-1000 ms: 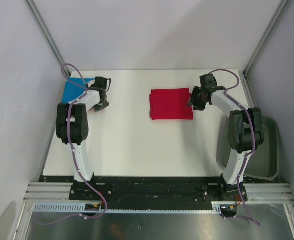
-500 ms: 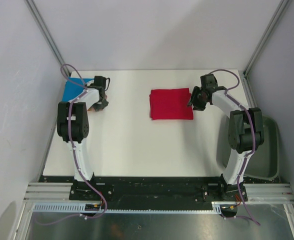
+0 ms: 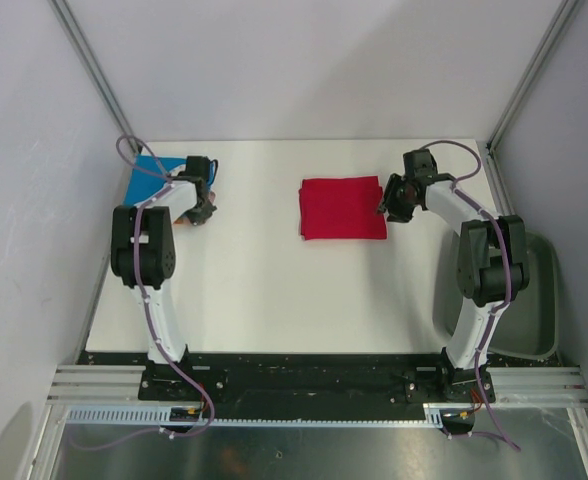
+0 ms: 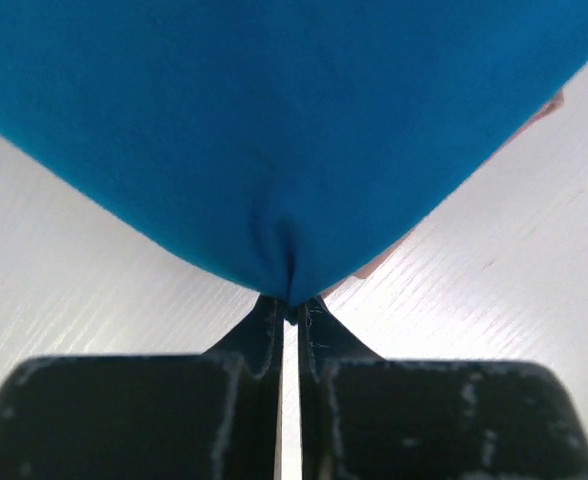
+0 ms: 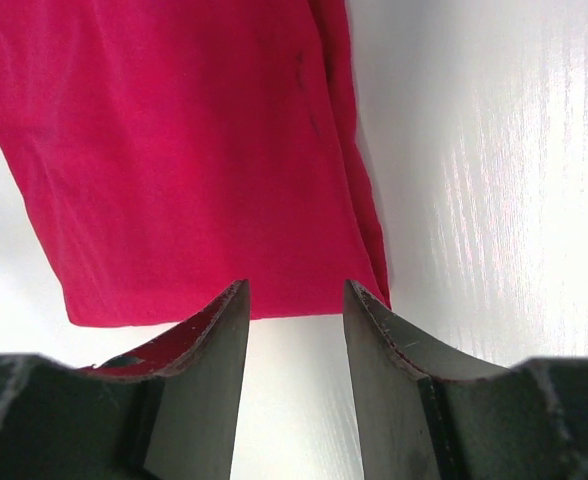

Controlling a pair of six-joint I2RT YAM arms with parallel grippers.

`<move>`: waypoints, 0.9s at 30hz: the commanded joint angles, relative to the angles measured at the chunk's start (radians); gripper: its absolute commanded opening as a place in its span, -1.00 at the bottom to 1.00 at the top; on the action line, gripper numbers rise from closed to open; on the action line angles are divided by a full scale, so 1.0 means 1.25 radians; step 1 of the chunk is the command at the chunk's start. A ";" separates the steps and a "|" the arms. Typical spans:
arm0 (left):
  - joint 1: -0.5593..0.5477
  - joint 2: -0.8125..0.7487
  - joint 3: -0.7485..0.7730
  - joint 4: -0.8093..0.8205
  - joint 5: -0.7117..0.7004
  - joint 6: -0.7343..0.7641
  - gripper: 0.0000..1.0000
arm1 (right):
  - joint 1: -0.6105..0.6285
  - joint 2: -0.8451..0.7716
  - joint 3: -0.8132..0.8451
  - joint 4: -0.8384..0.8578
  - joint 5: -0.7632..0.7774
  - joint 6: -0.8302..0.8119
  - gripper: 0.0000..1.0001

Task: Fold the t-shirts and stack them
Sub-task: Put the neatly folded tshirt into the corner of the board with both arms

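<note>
In the top view, the blue t-shirt (image 3: 144, 180) lies in the far left corner of the surface (image 3: 274, 290), with the left end effector (image 3: 199, 205) at its near right edge. The folded red t-shirt (image 3: 342, 208) lies flat at the far middle, and the right end effector (image 3: 390, 200) is just beside its right edge. The dark grey bin (image 3: 539, 300) sits on the surface at the right. In the left wrist view, the end effector (image 4: 289, 305) is clenched on the blue t-shirt (image 4: 274, 120), and the cloth puckers where the tips bite. We judge the hold thin, only the very hem, so the pull toward the middle should be slow and low, lifting just enough to free the cloth. A pale orange edge (image 4: 549, 105) shows under the blue at the right. We cannot tell whether it is caught in the pinch, so we would watch that it does not drag along. In the right wrist view, the end effector (image 5: 296, 300) is released, its jaws apart with the near hem of the red t-shirt (image 5: 194, 160) lying across the gap, unpinched. It is best kept off that cloth so the finished fold stays square for stacking.
</note>
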 commanded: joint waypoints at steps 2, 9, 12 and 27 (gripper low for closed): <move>-0.035 -0.107 -0.122 -0.029 0.052 -0.079 -1.00 | -0.002 -0.051 -0.017 0.011 -0.011 -0.002 -0.07; -0.148 -0.223 -0.268 -0.025 0.076 -0.193 -1.00 | -0.002 -0.082 -0.040 0.009 -0.010 -0.001 -0.07; -0.207 -0.262 -0.303 -0.021 0.093 -0.249 -1.00 | -0.002 -0.096 -0.056 0.008 -0.005 0.000 -0.07; -0.286 -0.287 -0.333 0.033 0.168 -0.212 -0.96 | 0.014 -0.099 -0.110 0.034 0.012 -0.012 -0.05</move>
